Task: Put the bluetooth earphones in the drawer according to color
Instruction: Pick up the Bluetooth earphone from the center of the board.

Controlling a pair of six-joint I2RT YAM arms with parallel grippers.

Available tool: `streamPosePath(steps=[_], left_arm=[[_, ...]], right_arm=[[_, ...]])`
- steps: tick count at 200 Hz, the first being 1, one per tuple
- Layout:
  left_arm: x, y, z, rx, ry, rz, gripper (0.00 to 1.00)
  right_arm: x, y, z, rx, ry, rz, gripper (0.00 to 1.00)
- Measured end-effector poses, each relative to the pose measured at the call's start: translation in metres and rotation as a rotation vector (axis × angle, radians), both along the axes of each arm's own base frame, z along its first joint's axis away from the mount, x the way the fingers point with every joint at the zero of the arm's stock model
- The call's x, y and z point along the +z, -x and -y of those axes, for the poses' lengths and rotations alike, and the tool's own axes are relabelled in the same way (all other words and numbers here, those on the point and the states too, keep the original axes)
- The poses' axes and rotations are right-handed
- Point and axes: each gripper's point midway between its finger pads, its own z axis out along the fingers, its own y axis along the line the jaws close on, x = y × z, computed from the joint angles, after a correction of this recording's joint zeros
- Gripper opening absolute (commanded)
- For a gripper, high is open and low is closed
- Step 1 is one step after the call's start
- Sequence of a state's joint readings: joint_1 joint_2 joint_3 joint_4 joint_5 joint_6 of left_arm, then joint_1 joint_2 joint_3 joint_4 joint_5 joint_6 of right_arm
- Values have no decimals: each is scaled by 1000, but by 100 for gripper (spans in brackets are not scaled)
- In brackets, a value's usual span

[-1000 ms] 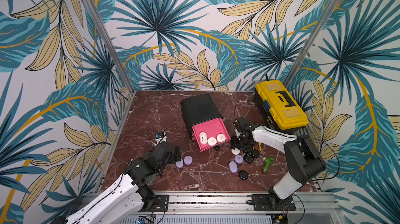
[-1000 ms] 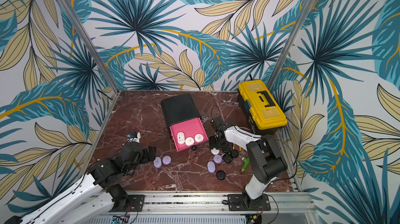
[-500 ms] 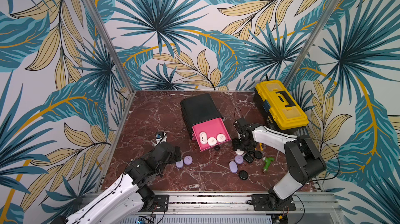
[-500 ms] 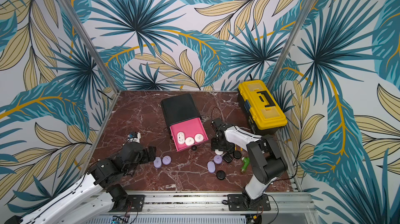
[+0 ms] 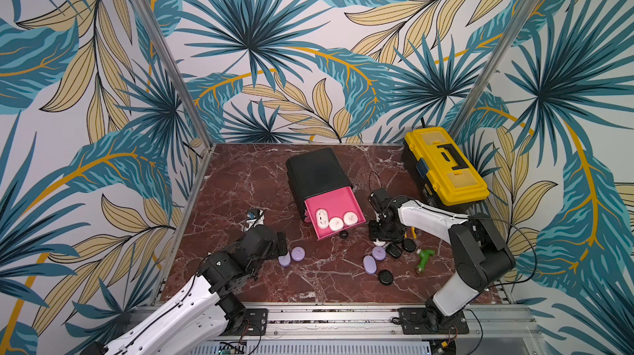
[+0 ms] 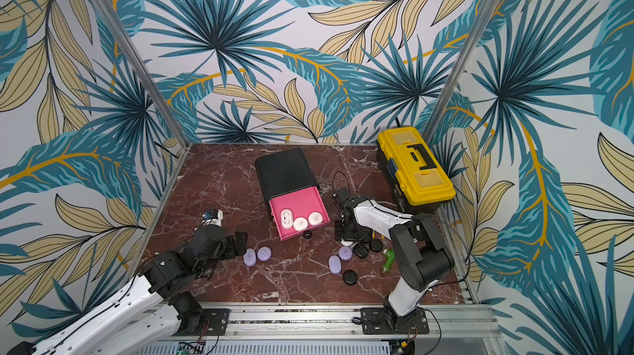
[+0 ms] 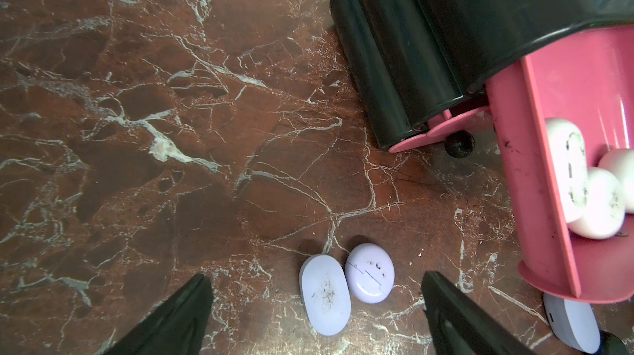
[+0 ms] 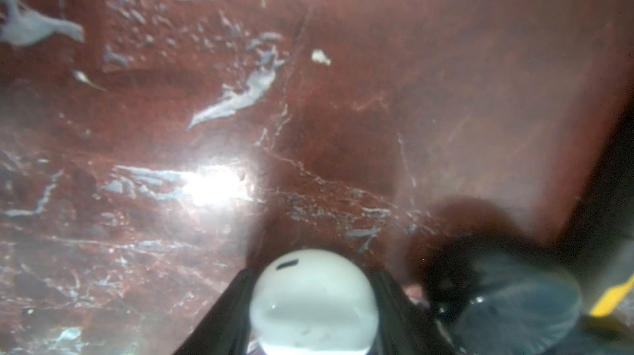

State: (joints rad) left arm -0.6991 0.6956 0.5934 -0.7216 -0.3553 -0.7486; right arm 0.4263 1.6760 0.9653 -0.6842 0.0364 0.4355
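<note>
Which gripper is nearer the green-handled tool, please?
Right. The right gripper, closed on a white case, is near the green-handled tool; the left gripper sits open across the table.

The black cabinet's (image 5: 315, 171) top pink drawer (image 5: 334, 204) stands pulled open, three white cases (image 5: 336, 223) lying inside. Outside it: a touching lilac pair (image 7: 346, 288) to its left. To its right lie two more lilac cases (image 5: 374, 259), several black cases (image 5: 386, 277) and a lone white case (image 8: 312, 301).

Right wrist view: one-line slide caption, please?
Right tool straddling a white rounded earphone case, red-brown marble tabletop behind.
</note>
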Motion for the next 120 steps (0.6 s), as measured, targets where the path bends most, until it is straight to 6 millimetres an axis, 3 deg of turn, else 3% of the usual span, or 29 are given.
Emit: streamPosePath(steps=[23,49,120], left_arm=[[0,0,0,0,0,0,100],[0,0,0,0,0,0,100],[1,0,0,1,3,4,100]], right_arm=[[4,0,2,-3,5,8,50],[23,-3,2,-5,-8,63,49],[120,-26,-6,-9,-103,298,48]])
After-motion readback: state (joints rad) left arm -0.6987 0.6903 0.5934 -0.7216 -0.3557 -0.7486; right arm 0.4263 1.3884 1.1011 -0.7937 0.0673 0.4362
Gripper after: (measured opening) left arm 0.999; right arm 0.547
